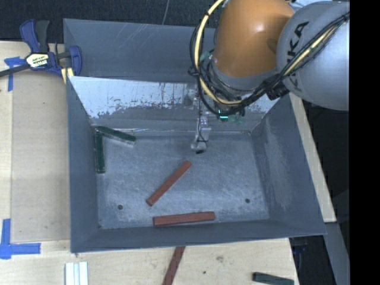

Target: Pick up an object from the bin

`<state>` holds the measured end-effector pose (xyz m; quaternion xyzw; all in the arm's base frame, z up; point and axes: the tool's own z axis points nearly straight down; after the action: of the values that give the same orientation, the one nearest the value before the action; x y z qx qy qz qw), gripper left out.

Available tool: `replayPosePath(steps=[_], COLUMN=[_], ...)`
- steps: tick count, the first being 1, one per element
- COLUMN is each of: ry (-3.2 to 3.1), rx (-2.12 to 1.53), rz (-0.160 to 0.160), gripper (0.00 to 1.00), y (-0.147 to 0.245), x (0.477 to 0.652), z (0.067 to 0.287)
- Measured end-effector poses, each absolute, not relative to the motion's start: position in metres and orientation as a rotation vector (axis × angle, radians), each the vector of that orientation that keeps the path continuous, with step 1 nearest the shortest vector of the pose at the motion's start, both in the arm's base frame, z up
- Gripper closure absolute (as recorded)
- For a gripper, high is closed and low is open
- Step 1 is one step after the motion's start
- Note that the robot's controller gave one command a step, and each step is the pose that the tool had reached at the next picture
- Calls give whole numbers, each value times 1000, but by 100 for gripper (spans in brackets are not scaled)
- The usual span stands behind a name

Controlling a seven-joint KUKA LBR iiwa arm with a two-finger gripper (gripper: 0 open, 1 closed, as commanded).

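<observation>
The gripper hangs on its slim stem below the arm's orange cover, low over the floor of the grey metal bin, close to the far wall and a little right of the middle. From this angle its tip reads as one narrow shape, so whether it is open or closed I cannot tell. The thing nearest to it is the slanted red-brown stick, which lies flat on the middle of the floor. Its long axis runs diagonally, with the upper right end pointing toward the gripper and lying just below its tip, and the lower left end pointing toward the near left corner. There are two red-brown sticks in the bin. The second red-brown stick lies level along the foot of the near wall, well apart from the gripper. There are also two dark green sticks, in the far left corner. The angled green stick slopes gently along the far wall, and the upright green stick runs along the left wall. Their ends meet at the corner.
</observation>
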<state>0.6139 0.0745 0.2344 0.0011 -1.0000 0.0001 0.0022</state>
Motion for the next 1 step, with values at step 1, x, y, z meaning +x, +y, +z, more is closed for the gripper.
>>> replayPosePath(steps=[1], ry=[-3146], rx=[2], rz=[-1], gripper=[0], y=[74], x=[615], z=[239])
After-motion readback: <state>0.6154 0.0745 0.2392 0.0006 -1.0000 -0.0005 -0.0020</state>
